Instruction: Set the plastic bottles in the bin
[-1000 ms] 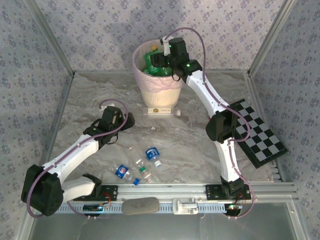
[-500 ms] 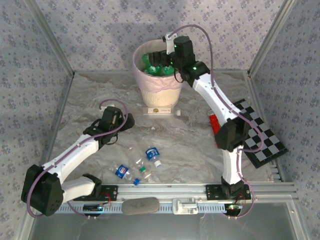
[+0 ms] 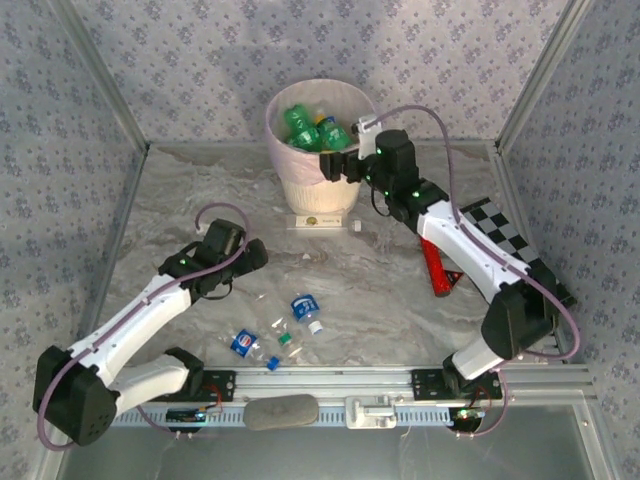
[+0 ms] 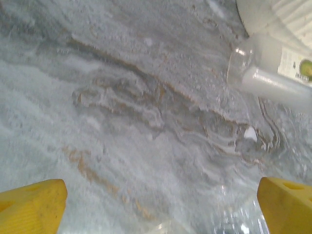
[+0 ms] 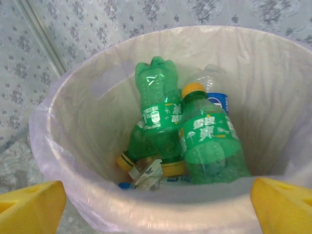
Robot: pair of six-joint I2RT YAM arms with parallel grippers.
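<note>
A round cream bin [image 3: 310,190] lined with a thin pink plastic bag is seen at 12 o'clock on the grey marbled worktop [image 3: 380,290]. Green plastic bottles [image 3: 300,125] with yellow caps are piled inside it. White writing is printed on their green labels, but it cannot be read. A clear bottle with a blue label [image 5: 217,101] is tucked behind them in the bin. A round mark is shown on that label.

The right pincer [image 3: 338,165] is held at the 4 o'clock side of the bin's rim. It is spread wide and nothing is gripped in it. Its yellow fingertips [image 5: 29,204] are seen far apart in the right wrist view.

The left pincer [image 3: 243,258] is held low over bare worktop, toward 9 o'clock from the middle. It is also spread wide and nothing is gripped in it.

Two clear plastic bottles [image 3: 305,307] with blue labels are left lying near 6 o'clock, at about 5 o'clock from the left pincer. Their labels are too small to be read.

A clear plastic bottle [image 3: 318,221] with a round mark on its white label is laid just at 6 o'clock of the bin. A black and white checked board [image 3: 520,270] is laid at 3 o'clock.
</note>
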